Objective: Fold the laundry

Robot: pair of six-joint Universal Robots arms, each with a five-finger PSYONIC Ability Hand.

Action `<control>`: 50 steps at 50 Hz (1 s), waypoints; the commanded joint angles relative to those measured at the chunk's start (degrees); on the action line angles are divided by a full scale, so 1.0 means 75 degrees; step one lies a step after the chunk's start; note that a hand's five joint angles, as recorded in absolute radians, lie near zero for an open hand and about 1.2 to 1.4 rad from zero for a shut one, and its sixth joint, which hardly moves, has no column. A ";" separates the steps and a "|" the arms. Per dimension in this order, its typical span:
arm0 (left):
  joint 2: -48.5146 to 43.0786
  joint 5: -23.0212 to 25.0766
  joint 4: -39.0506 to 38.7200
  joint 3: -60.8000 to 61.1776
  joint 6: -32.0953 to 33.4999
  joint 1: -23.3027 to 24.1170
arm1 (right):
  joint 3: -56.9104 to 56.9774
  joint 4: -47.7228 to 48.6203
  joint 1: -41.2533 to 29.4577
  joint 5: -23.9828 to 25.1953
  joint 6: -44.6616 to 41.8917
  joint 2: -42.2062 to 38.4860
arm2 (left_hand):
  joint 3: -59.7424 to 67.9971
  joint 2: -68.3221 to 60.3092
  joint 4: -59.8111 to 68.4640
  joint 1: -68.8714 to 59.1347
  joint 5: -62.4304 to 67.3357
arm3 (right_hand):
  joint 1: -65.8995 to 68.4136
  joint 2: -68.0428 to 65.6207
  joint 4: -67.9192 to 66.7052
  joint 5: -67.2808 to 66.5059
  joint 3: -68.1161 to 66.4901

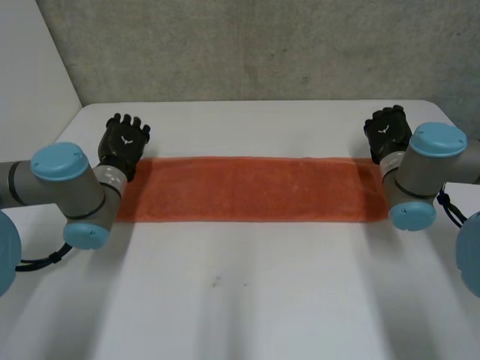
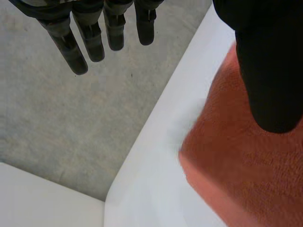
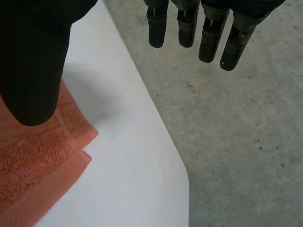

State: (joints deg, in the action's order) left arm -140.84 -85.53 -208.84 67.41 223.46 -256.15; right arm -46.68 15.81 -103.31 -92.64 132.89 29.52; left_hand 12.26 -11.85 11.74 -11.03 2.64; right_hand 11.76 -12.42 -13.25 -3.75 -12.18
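Left hand [image 1: 125, 142] and right hand [image 1: 388, 131] hover at opposite ends of an orange towel [image 1: 251, 189], each near a far corner, as the folding job stands partway done. Both hands are open and hold nothing: in each wrist view the fingers [image 2: 78, 52] hang straight and well apart from the thumb [image 2: 270, 71], which sits above the cloth without pinching it.

The towel lies flat on the white table [image 1: 247, 307] as a long, narrow band running from one arm across to the other. At its right end, two layers [image 3: 52, 156] show stacked at the corner, a sign that at least one lengthwise fold is in place. What appears left is to bring the short ends together, once or more, to turn the strip into a compact stack. No other laundry is on the table.
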 commanded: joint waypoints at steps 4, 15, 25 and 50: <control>0.1856 -0.0010 -0.0222 0.1699 -0.0205 0.0122 | -0.2224 -0.0560 0.0122 0.0047 0.2284 0.2601 | -0.0302 0.0247 -0.0232 0.0138 -0.0352 | -0.0235 0.0323 0.0433 0.0500 0.0291; 0.3509 0.0002 -0.0198 0.3621 -0.1095 0.0122 | -0.4041 -0.2564 0.1023 0.1312 0.2940 0.3893 | -0.0302 0.0247 -0.0232 0.0138 -0.0352 | 0.0828 -0.0740 -0.0630 -0.0563 -0.0772; 0.3615 0.0002 -0.0233 0.4231 -0.1272 0.0321 | -0.4534 -0.2145 0.1598 0.2285 0.3152 0.3600 | -0.0302 0.0247 -0.0232 0.0138 -0.0352 | 0.3184 -0.3096 -0.2986 -0.2919 -0.3128; 0.3591 -0.0010 -0.0233 0.4407 -0.1283 0.0321 | -0.3867 -0.0915 0.2324 0.0965 0.2556 0.2556 | -0.0302 0.0247 -0.0232 0.0138 -0.0352 | 0.9098 -0.9010 -0.8900 -0.8833 -0.9042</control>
State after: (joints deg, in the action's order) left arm -114.54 -85.52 -210.65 99.81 213.87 -253.65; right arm -77.84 5.52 -89.42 -76.77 155.17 48.39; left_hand 12.22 -11.61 11.71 -11.03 2.64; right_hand 54.54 -66.58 -66.55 -53.99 -66.06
